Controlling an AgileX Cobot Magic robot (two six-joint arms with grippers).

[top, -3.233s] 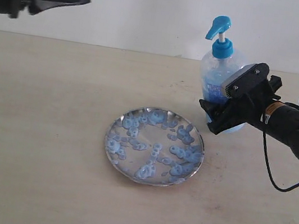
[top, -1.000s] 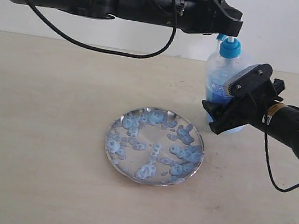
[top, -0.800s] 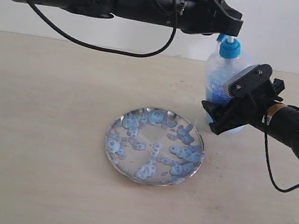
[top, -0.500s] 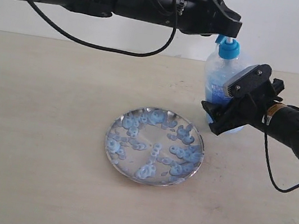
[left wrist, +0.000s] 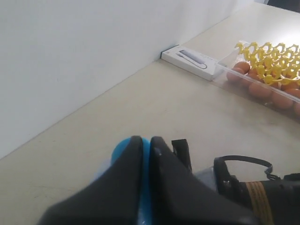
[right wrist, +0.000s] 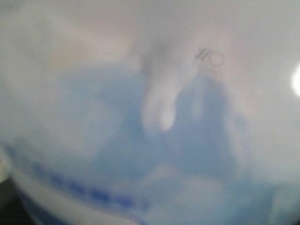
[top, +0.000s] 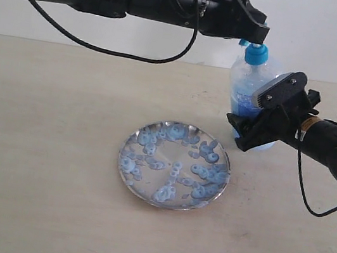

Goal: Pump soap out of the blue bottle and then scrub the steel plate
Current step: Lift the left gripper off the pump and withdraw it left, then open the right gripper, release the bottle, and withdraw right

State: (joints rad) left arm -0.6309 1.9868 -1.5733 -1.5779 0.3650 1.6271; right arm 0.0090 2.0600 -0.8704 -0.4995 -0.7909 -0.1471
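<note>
The blue bottle (top: 245,81) stands behind the right of the steel plate (top: 139,191), which lies flat and is dotted with pale-blue soap (top: 203,170) blobs. More soap (top: 241,105) fills the bottle's lower part. My right gripper (top: 254,118) is shut around the bottle's body, and the bottle (right wrist: 150,140) fills the right wrist view as a blur. My left gripper (top: 255,32) reaches across from the left and sits on the pump head, its fingers (left wrist: 136,154) together over the blue pump head (left wrist: 121,146). The pump stands raised above its collar.
A white wall rises just behind the bottle. In the left wrist view a flat white box (left wrist: 192,60) and a clear tray of orange balls with yellow pieces (left wrist: 265,75) lie along the wall. The right arm's black cable (top: 310,200) loops onto the table.
The left arm swung in from the far left onto the pump head, which still sits about as high as before. In the last second the bottle top shifted slightly left.
</note>
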